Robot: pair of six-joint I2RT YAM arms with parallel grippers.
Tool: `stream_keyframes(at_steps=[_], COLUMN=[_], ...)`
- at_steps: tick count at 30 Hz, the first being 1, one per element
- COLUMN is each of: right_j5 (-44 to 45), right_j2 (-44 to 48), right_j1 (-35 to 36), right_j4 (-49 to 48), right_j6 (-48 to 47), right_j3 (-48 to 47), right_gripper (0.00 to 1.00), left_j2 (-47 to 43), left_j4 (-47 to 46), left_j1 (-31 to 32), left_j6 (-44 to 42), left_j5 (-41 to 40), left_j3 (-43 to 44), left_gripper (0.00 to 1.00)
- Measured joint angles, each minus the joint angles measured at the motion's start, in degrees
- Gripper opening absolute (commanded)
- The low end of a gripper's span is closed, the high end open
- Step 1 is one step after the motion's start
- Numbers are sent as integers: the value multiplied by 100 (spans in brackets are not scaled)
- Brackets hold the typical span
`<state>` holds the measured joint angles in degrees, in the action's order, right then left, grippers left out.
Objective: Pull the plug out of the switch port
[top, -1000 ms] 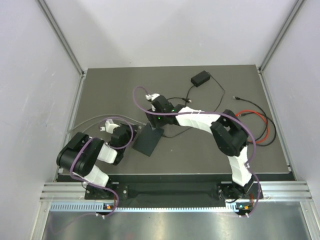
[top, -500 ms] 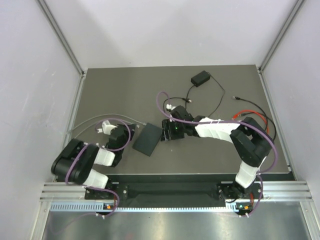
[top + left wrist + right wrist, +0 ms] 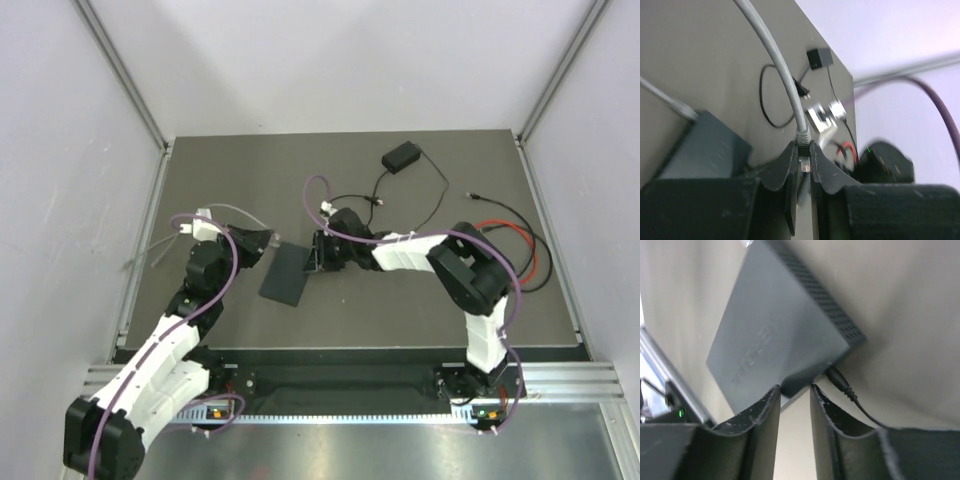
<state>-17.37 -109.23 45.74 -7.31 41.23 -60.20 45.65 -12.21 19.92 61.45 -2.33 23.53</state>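
Note:
The switch (image 3: 285,273), a flat matte-black box, lies tilted on the grey table. My left gripper (image 3: 256,240) is shut on a clear plug (image 3: 805,161) with a grey cable (image 3: 774,55) and holds it just left of the switch's far corner, apart from the box. In the left wrist view the switch (image 3: 705,147) shows at lower left, with a second grey cable's boot (image 3: 684,109) at its edge. My right gripper (image 3: 318,252) is open at the switch's right side. In the right wrist view the switch (image 3: 775,335) has its near edge at the fingertips of this gripper (image 3: 793,387), and a black cord plug (image 3: 839,380) sits in its side.
A small black power brick (image 3: 401,157) with thin black cords lies at the back. Red and black cables (image 3: 512,236) coil at the right edge. Grey cable loops (image 3: 150,252) trail off the table's left side. Walls and aluminium posts close in three sides.
My left arm has stretched out and its gripper has moved up and away from the switch with the grey cable. My right gripper went right, then back to the switch's side. The switch shifted slightly.

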Motion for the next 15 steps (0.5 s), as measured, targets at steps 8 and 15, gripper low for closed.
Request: stream_keyframes(at_steps=[8, 15], right_j5=[262, 240], right_j2=[-1563, -2393], right_j1=[0, -92], right_j4=[658, 1390], right_j6=[-428, -901], right_j3=[-2629, -4699], right_gripper=[30, 57], left_j2=[-693, -616], left_j4=[1272, 1784], left_j1=[0, 0], left_j6=[-339, -490], left_j5=[575, 1056], left_j3=[251, 745], left_gripper=[0, 0])
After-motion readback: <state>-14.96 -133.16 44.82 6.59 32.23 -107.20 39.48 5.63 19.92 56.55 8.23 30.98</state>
